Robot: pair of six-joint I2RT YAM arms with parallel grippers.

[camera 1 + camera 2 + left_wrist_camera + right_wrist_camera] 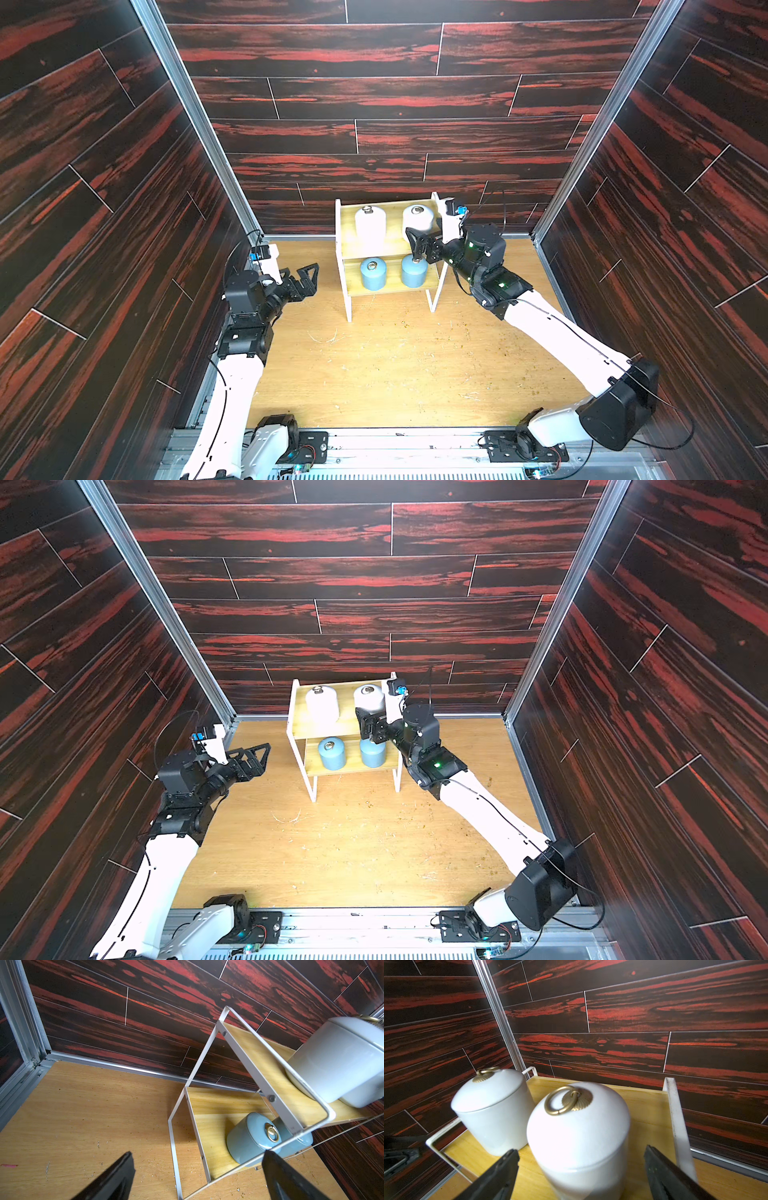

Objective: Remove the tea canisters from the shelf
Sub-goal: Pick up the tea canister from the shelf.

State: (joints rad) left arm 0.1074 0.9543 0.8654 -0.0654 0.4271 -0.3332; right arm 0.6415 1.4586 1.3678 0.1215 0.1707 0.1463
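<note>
Facing the shelf (392, 239), left claw (307, 276) and right claw (415, 245) gape empty.
Top views: dark red plank walls (374, 104) box a scuffed wooden worktop (395, 365); white canisters (370, 224) stand upright on the upper tier, blue canisters (373, 274) on the lower, rings (367, 210) up. Left claw hovers beside the shelf, right claw level at the upper tier. Left wrist: fingers (116, 1176) face the side frame. Right wrist: fingers (500, 1174) flank the nearer white canister (579, 1136), ungripped.

The left arm (232, 386) bends at the elbow, left gripper (311, 277) level, jaws wide apart. The right arm (561, 332) stretches forward, right gripper (415, 246) spread wide too, its wrist apparently rolled sideways.
</note>
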